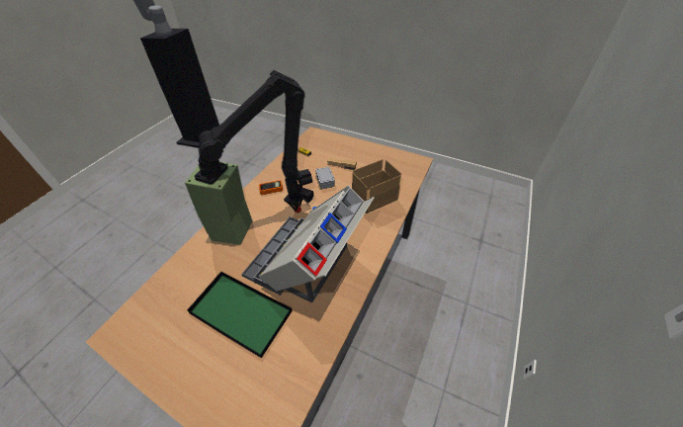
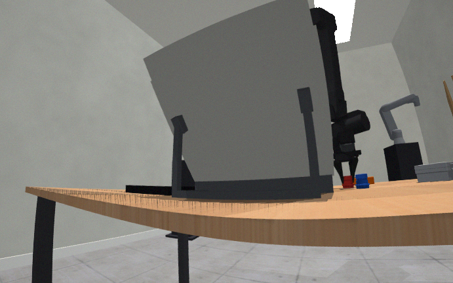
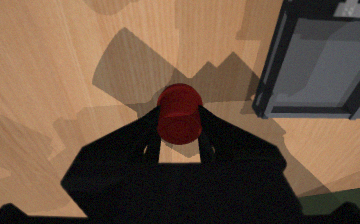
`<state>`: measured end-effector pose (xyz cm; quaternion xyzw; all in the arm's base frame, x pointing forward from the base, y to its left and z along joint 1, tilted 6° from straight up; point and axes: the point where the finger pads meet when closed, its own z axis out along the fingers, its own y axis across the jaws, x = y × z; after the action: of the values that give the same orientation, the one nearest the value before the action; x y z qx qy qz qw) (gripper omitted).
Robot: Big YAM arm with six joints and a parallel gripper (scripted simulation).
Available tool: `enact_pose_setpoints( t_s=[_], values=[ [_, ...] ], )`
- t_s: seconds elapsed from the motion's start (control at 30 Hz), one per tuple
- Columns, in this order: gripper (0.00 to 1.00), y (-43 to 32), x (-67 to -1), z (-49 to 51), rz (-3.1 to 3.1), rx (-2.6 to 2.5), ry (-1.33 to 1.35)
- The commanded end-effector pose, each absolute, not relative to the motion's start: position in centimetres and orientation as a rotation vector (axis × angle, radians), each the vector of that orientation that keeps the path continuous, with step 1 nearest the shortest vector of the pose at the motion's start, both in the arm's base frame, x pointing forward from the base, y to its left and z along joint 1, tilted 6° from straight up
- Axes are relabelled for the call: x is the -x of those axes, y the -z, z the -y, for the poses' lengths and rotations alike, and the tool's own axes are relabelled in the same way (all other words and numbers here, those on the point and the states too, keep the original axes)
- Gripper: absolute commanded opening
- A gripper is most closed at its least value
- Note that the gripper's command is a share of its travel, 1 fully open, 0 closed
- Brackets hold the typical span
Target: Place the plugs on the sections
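My gripper [image 3: 179,111] is shut on the red plug [image 3: 179,114], a small red cylinder that stands on the wooden table. It also shows low at the table in the exterior view [image 2: 347,175], with the red plug [image 2: 347,181] between the fingers and the blue plug [image 2: 362,181] just to its right. In the top view the gripper [image 1: 295,203] is behind the far end of the sloped grey cover [image 1: 300,246]. The red-banded funnel [image 1: 310,259] and blue-banded funnel [image 1: 332,228] sit on top of it. A dark section tray [image 3: 326,75] lies to the right in the wrist view.
A green mat [image 1: 239,313] lies at the near end of the table. A cardboard box [image 1: 376,183], a grey case [image 1: 324,178] and an orange device [image 1: 271,187] lie at the far end. The arm's green pedestal [image 1: 219,204] stands at the left edge.
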<state>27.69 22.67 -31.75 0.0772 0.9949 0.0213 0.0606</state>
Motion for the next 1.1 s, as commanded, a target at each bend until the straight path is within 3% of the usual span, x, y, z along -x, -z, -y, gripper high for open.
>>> enact_pose_setpoints(
  t_s=[0.0, 0.6, 1.07],
  values=[
    [0.00, 31.5, -27.9, -22.9, -3.001, -0.230, -0.076],
    [0.00, 31.5, -27.8, -22.8, -3.006, -0.230, -0.070],
    [0.00, 20.6, -26.7, -22.7, -3.006, -0.230, -0.070]
  ],
)
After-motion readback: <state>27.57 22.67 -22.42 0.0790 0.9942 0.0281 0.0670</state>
